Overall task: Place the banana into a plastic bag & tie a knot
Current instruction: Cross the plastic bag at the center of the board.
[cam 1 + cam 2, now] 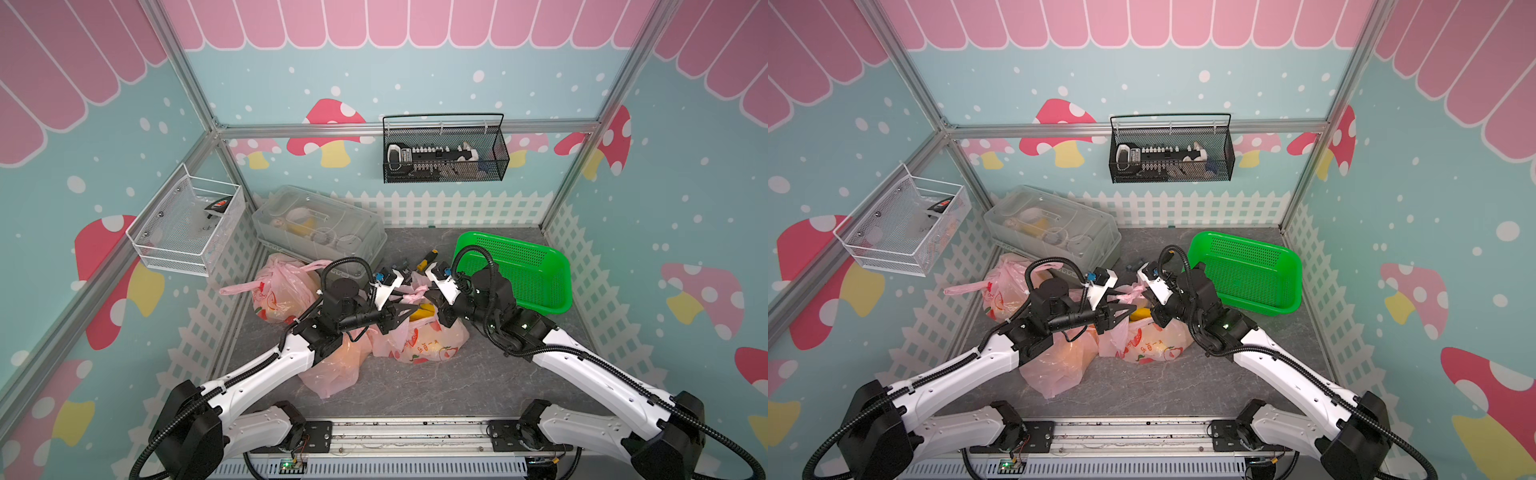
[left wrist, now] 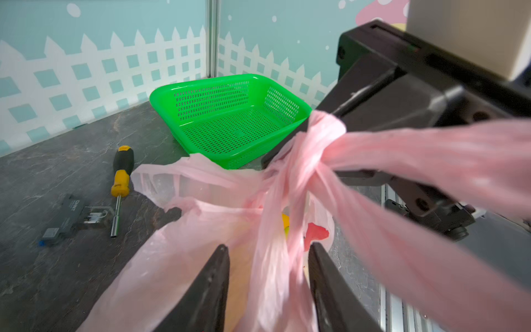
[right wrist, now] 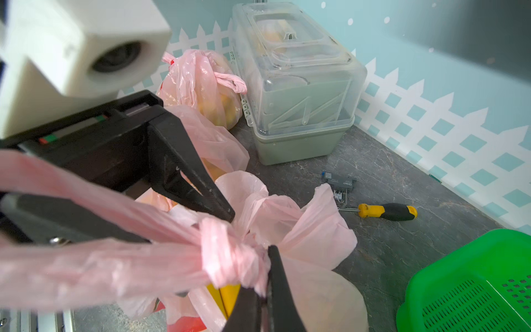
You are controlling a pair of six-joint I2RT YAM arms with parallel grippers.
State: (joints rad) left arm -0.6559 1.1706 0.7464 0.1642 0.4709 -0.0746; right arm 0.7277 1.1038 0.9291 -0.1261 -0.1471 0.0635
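**Step in hand (judged):** cinching of the knot (image 2: 323, 135) in the handles of the plastic bag (image 1: 419, 343).

**Location:** The bag is seated on the grey floor at centre frame in both top views, between the two arms and just left of the green basket (image 1: 519, 257). The banana (image 1: 424, 311) is contained in it. A yellow patch is seen through the gathered mouth, directly under the knot.

**Left gripper** (image 2: 268, 248): jaws are held apart. A handle strand (image 2: 275, 258) passes between them and is not clamped.

**Right gripper** (image 3: 264, 276): jaws are brought together and pinched on pink film right at the knot. In the left wrist view the loop is seen wrapped round its tip.

**Method note (judgement):**
- The loose strand should be re-clamped close to the knot.
- The two grips should then be drawn apart along the strand line.
- The pull should be kept low and level, so that the bag is not lifted and the thin film is not torn.
- The loop should be slid off the right fingertip before final tightening.

**Orientation:** Only a short length of banana is exposed. Its long axis is judged to run roughly left-right across the top views. Which end is the stem cannot be told.
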